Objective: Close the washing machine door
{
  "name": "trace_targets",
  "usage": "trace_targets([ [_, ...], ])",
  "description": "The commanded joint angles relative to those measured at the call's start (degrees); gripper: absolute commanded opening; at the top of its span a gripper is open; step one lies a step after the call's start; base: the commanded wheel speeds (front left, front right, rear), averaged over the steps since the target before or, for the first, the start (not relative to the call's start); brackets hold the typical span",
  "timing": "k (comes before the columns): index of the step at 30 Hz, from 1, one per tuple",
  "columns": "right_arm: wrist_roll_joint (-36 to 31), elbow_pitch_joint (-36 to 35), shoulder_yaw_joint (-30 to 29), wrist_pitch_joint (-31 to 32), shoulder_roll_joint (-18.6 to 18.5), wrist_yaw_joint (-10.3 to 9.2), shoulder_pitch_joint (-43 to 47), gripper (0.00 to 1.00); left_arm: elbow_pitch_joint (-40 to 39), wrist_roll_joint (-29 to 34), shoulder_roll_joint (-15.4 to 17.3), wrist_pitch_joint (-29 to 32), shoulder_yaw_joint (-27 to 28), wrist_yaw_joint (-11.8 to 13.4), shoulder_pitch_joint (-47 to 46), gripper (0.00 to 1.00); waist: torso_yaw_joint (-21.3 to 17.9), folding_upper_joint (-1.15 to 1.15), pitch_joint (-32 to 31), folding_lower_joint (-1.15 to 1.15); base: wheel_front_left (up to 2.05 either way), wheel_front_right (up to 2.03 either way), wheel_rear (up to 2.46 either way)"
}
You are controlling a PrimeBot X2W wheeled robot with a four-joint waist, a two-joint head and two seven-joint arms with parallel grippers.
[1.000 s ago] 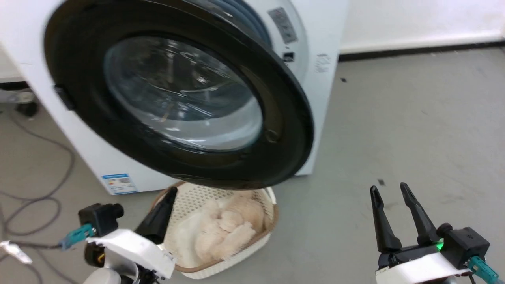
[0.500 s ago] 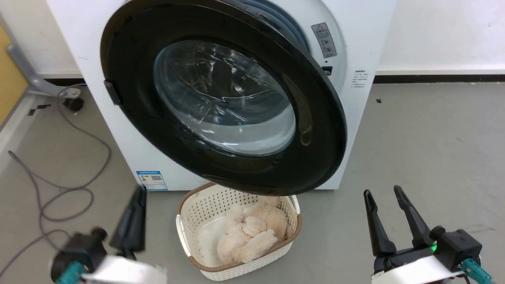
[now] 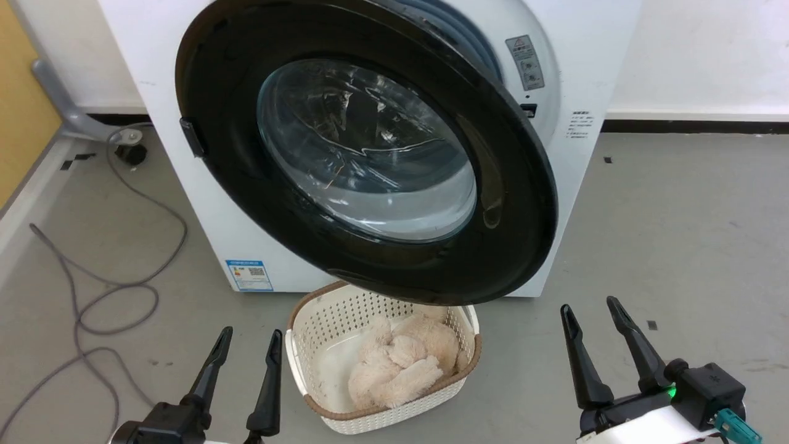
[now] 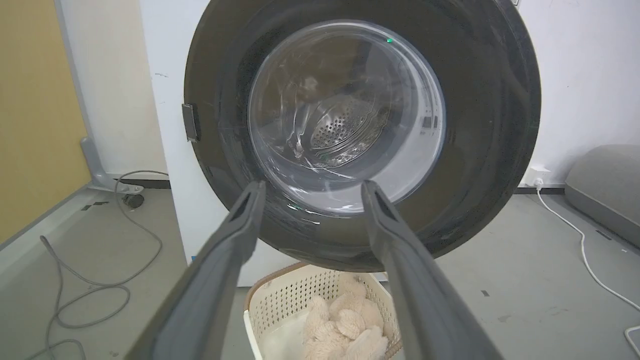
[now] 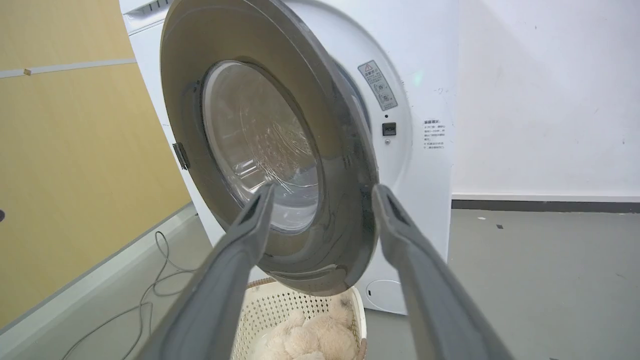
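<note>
Glossy black-rimmed washing machine door point(image 3: 511, 185) with clear glass; perforated matt plastic basket point(image 3: 320, 320); fluffy plush toy.

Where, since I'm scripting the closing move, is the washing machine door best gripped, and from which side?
Take the washing machine door by its black rim's free edge, on the robot's right, opposite the hinge. That edge stands off the washer, so the right gripper can likely press it from the front; the bulging glass gives no hold.
</note>
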Motion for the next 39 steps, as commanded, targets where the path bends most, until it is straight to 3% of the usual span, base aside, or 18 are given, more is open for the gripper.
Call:
trace_targets([
  [1, 0.4, -0.5, 0.5, -0.3, -0.7, 0.29, 0.9, 0.86, 0.1, 0.8, -0.7, -0.3, 0.4, -0.8, 0.5, 1.0, 0.6, 0.0, 0.6, 0.0, 0.0, 0.0, 0.0],
  [2, 0.4, -0.5, 0.5, -0.3, -0.7, 0.29, 0.9, 0.86, 0.1, 0.8, -0.7, -0.3, 0.4, -0.8, 0.5, 1.0, 0.6, 0.0, 0.6, 0.0, 0.0, 0.0, 0.0],
  [3, 0.4, -0.6, 0.9, -0.3, -1.1, 0.29, 0.8, 0.33, 0.1, 1.2, -1.0, -0.3, 0.5, -1.1, 0.3, 1.0, 0.8, 0.0, 0.9, 0.0, 0.0, 0.0, 0.0],
  [4, 0.4, -0.7, 1.4, -0.3, -1.5, 0.29, 0.6, 0.0, 0.2, 1.6, -1.1, -0.3, 0.6, -1.3, 0.1, 1.0, 1.0, 0.0, 1.3, 0.0, 0.0, 0.0, 0.0],
  [12, 0.3, 0.1, 9.0, -0.3, -8.5, 0.29, -4.8, 0.0, 0.5, 3.1, -2.4, -0.3, 0.5, -2.7, -2.4, 1.0, 3.1, 0.0, 5.6, 0.0, 0.0, 0.0, 0.0],
  [21, 6.1, 4.8, 16.0, 0.0, -17.9, 0.29, -18.4, 0.0, 0.9, 4.3, -3.1, -0.3, 0.0, -3.6, -6.1, 1.0, 6.0, 0.0, 11.3, 0.0, 0.0, 0.0, 0.0],
  [33, 14.6, 14.8, 18.1, 3.3, -26.7, 0.29, -35.8, 0.0, 1.6, 4.2, -4.3, -0.3, -0.3, -3.8, -10.9, 1.0, 10.2, 0.0, 18.1, 0.0, 0.0, 0.0, 0.0],
  [39, 17.5, 18.8, 16.3, 4.6, -28.1, 0.29, -41.9, 0.0, 1.3, 3.8, -4.6, -0.3, -1.7, -3.9, -12.7, 1.0, 11.7, 0.0, 21.4, 0.0, 0.0, 0.0, 0.0],
])
